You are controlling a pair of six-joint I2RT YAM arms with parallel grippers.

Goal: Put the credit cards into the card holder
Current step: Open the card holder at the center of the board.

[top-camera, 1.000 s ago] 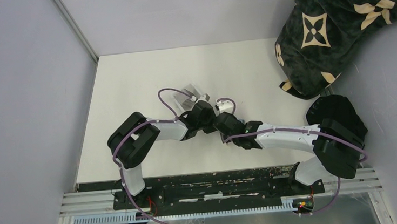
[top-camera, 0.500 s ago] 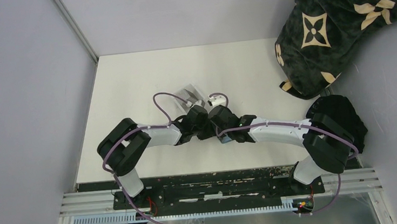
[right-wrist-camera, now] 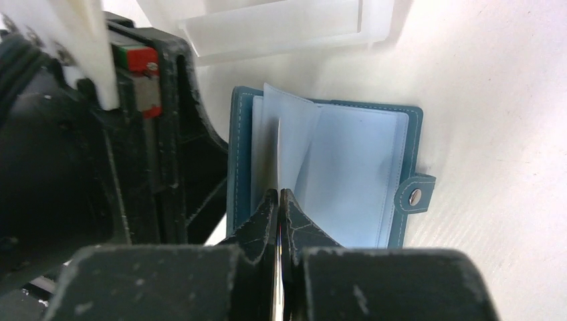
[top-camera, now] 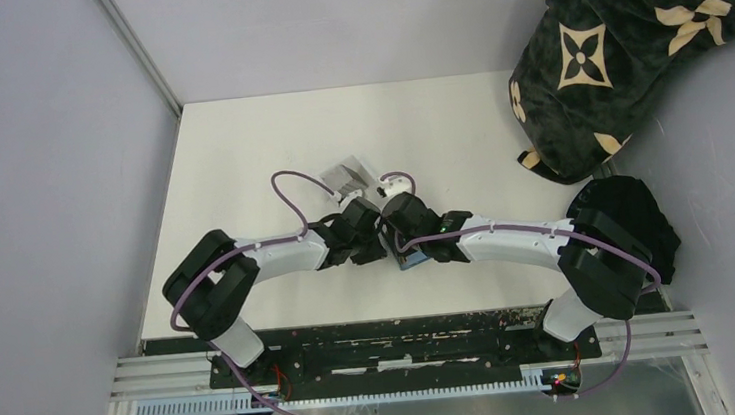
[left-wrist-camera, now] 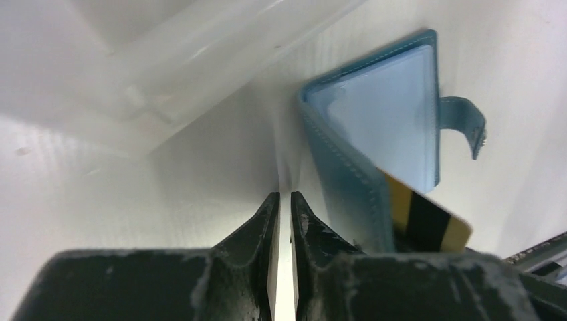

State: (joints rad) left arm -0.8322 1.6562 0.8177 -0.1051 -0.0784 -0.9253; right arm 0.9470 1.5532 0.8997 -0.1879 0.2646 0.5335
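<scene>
White tabletop (top-camera: 241, 178) filled most of what I could see, with both arms bent in to meet at its middle. The right gripper (right-wrist-camera: 279, 195) had its jaws pressed together on a thin pale edge that stood up among the pale blue leaves of the card holder (right-wrist-camera: 354, 174). Seen from the left wrist, a gold card (left-wrist-camera: 428, 221) with a dark stripe poked out of the holder's end. I took that edge for the card, held upright so it could slide into a pocket, though edge-on I could not be certain.

The left gripper (left-wrist-camera: 281, 197) was just beside the holder's spine, jaws closed to a sliver with something pale between them. Whether that was a pinched leaf or only table showing through, I could not tell. That gripper was moving away from the holder.

The holder lay open on the table, its snap tab (right-wrist-camera: 416, 194) flung out on the side away from the left gripper. The clear tray (right-wrist-camera: 281, 27) was close by on its far side. I saw no other cards. Well off at the far right slumped a dark patterned bag (top-camera: 610, 46).
</scene>
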